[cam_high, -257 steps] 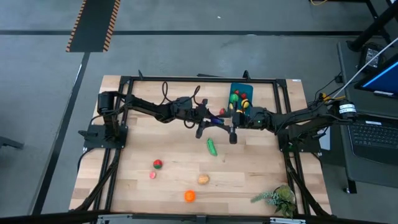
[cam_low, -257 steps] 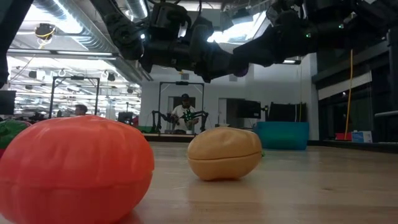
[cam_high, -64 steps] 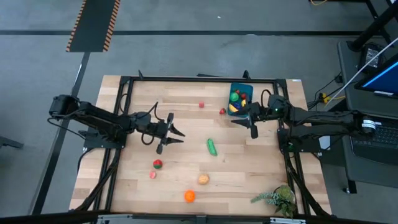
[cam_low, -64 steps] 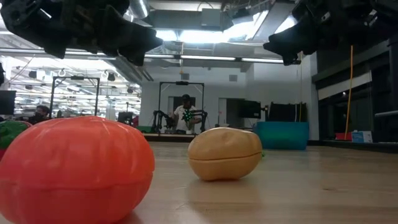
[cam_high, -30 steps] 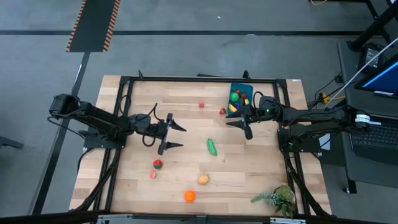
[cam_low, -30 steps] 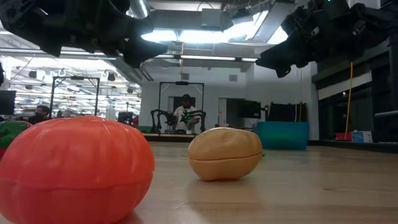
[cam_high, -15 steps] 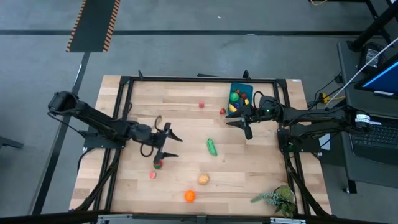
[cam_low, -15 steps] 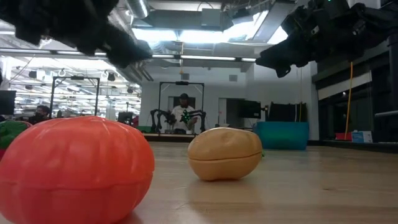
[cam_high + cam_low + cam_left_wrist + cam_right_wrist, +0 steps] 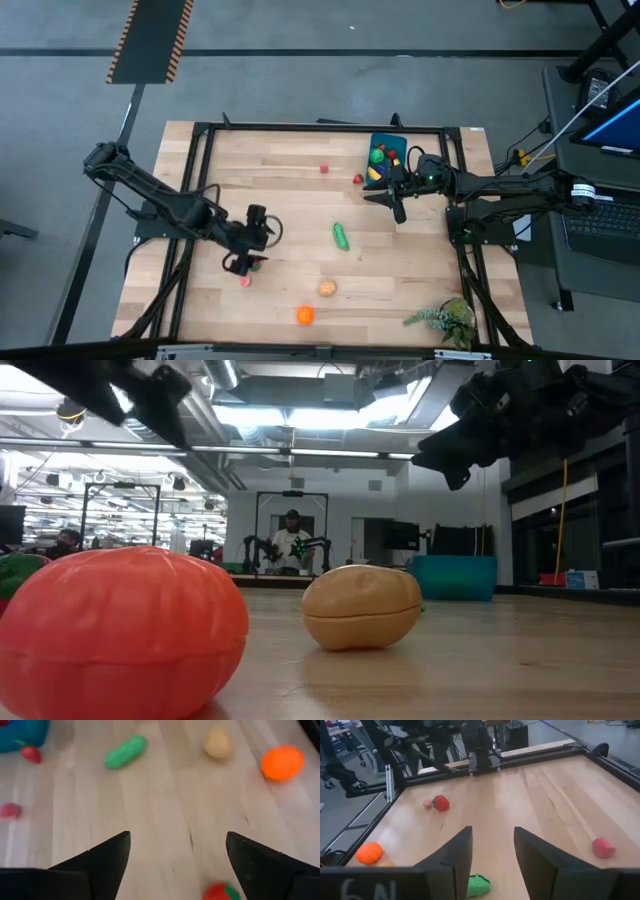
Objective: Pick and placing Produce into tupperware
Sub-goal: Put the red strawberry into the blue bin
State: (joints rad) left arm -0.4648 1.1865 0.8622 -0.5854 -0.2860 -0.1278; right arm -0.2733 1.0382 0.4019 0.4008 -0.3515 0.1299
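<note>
Item: red-and-green produce piece (image 9: 218, 891), small and rounded, lying on the table (image 9: 300, 215) just under my left gripper (image 9: 175, 862), near a pink piece (image 9: 245, 282). My left fingers (image 9: 107, 852) stand wide apart with nothing between them, hanging above it. I judge it light, hard moulded plastic, smooth and liable to roll or squirt out; best taken across its widest middle, pads square to the sides. Item: tupperware (image 9: 385, 157), blue, at the far edge of the table, already holding several pieces. My right gripper (image 9: 492, 852) hangs just beside it, fingers (image 9: 452, 857) part-way apart, nothing held. Other stock loose on the table: green cucumber (image 9: 342, 236) near the centre, tan piece (image 9: 327, 289), orange piece (image 9: 305, 315), two small red pieces (image 9: 324, 168) toward the tupperware. Leafy sprig (image 9: 445, 318) at the near corner, not for packing.
</note>
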